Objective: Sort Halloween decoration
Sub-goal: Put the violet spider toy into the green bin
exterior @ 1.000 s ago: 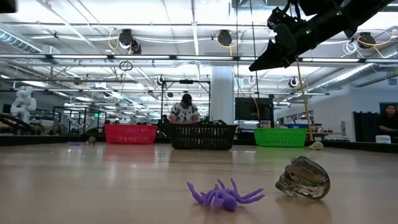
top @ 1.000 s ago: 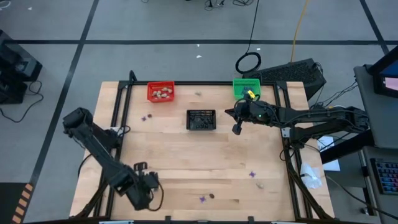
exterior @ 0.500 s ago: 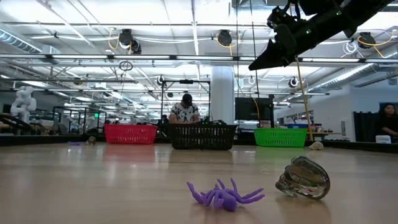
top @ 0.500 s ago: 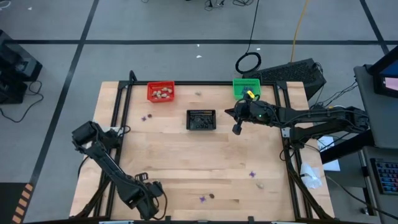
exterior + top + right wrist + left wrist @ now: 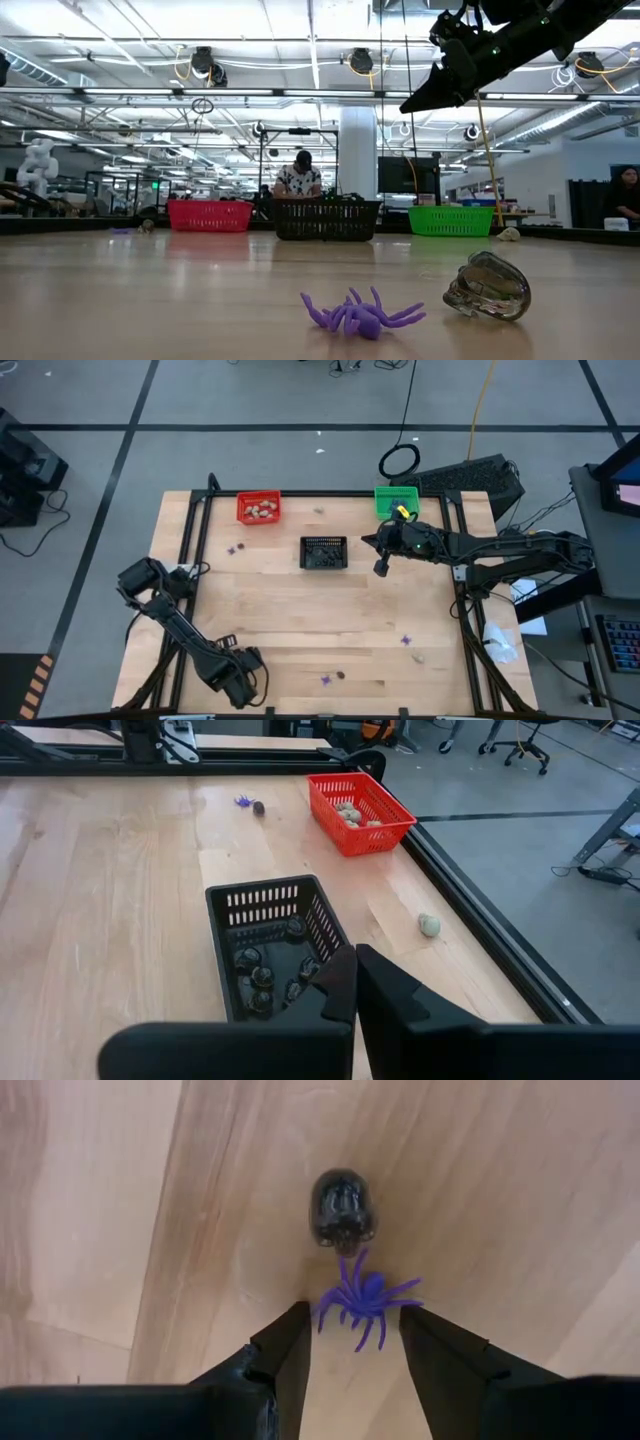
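Straddling the purple spider (image 5: pixel 365 1300) on the counter's (image 5: pixel 300 610) near edge, the left hand (image 5: pixel 355 1342) stands released, nothing held. Spider appears light, with soft thin legs; recommend pinching the body. Dark skull (image 5: pixel 342 1207) lies just beside it. Right hand (image 5: pixel 381 567) waits clenched beside the black basket (image 5: pixel 323 552).

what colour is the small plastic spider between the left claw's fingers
Purple spider, clearest in the left wrist view.
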Robot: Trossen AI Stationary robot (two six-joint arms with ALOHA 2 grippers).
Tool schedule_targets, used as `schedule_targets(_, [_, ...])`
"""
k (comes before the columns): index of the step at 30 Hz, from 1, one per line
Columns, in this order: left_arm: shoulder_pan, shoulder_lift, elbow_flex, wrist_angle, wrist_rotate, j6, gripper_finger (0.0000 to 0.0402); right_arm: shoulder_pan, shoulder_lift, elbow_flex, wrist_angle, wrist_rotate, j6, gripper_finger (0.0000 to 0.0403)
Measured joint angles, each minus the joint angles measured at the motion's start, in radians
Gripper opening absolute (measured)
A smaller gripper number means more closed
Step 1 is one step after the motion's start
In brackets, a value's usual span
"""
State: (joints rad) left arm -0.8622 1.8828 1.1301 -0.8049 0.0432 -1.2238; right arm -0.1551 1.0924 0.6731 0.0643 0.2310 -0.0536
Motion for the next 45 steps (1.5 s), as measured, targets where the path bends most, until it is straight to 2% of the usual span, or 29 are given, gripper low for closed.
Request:
schedule_targets(6, [-0.001,-0.001,-0.003,0.001,-0.003,-0.001,0.0147,0.0,0.0,0.0,0.006,0.0,-0.003,0.0])
schedule_targets(16, [-0.015,-0.004,-0.003,0.022,-0.013,0.059,0.0017,0.0,0.0,0.0,0.007,0.0,-0.004,0.0])
schedule_targets(18, [-0.019,-0.017,-0.004,0.022,-0.018,0.06,0.0006,0.0,0.0,0.0,0.007,0.0,-0.004,0.0])
schedule_targets(23, [-0.025,-0.054,-0.011,0.014,-0.045,0.059,0.0002,0.0,0.0,0.0,0.007,0.0,-0.004,0.0])
schedule_targets(30, [-0.024,-0.106,-0.01,0.009,-0.141,0.059,0.0,0.0,0.0,0.0,0.011,-0.002,-0.003,0.0])
schedule_targets(35, [-0.024,-0.111,-0.009,-0.001,-0.226,0.059,0.0,0.005,0.017,0.0,0.034,-0.14,0.036,0.0])
schedule_targets(38, [-0.024,-0.111,-0.009,-0.004,-0.288,0.06,0.0,0.032,0.062,0.0,0.07,-0.184,0.092,0.0])
schedule_targets(41, [-0.024,-0.112,-0.01,-0.008,-0.377,0.059,0.0,0.086,0.143,0.0,0.114,-0.184,0.139,0.0003])
schedule_targets(45, [-0.015,-0.113,-0.038,0.012,-0.483,0.059,0.0,0.172,0.297,-0.001,0.275,-0.185,0.21,0.0024])
